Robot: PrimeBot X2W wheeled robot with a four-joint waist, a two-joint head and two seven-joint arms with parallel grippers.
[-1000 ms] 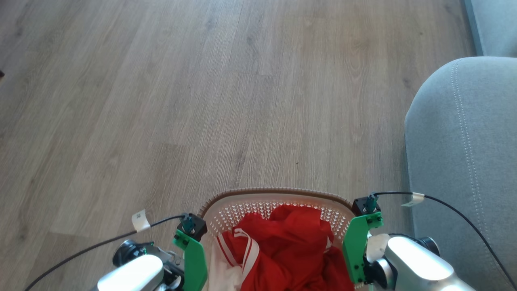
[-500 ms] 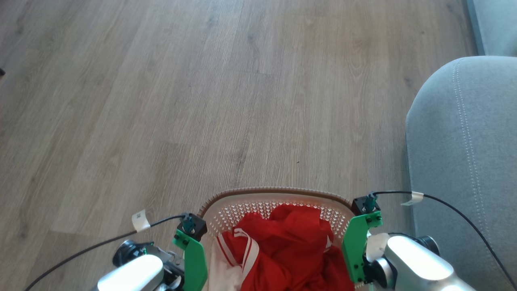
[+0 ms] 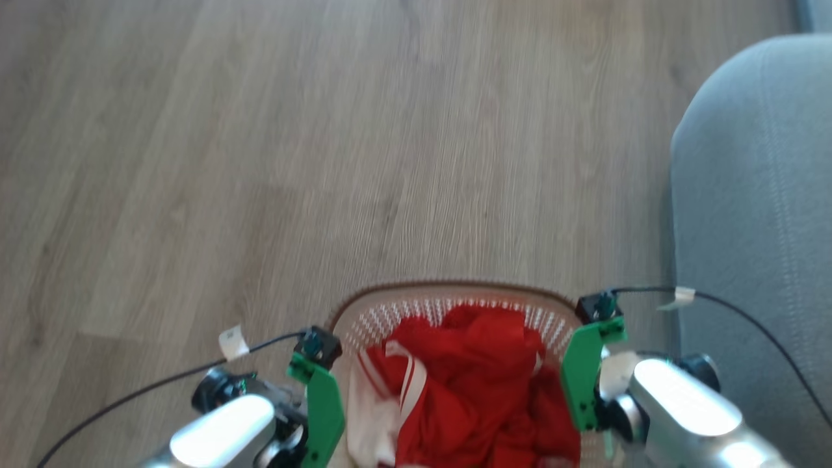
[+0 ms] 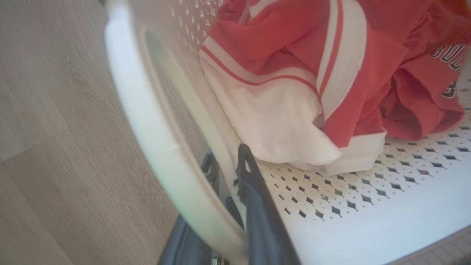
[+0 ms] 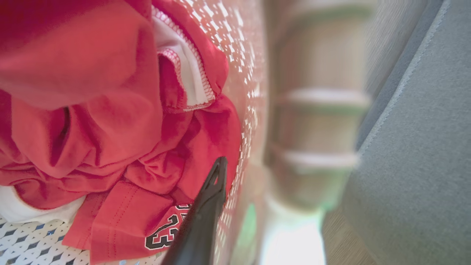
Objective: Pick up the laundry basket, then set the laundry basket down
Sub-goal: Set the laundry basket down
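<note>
Laundry basket (image 3: 455, 286) wall pinched in left claw (image 4: 226, 157); right claw (image 5: 230, 165) closure unclear, one finger inside.

Perforated, smooth white plastic basket (image 3: 377, 322), woven-look brown rim (image 3: 455, 285); soft red cloth (image 3: 481, 390); matt wood-grain floor (image 3: 325, 162); grey fabric sofa (image 3: 747, 195).

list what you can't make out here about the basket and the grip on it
Underside of the laundry basket: head view, its own walls and the red clothing hide it; lifted or not is unclear.
Outer finger of the right gripper: right wrist view, behind the blurred basket wall; grip unclear.
Lettering on the clothing: left wrist view, folded and cut by the right edge.
</note>
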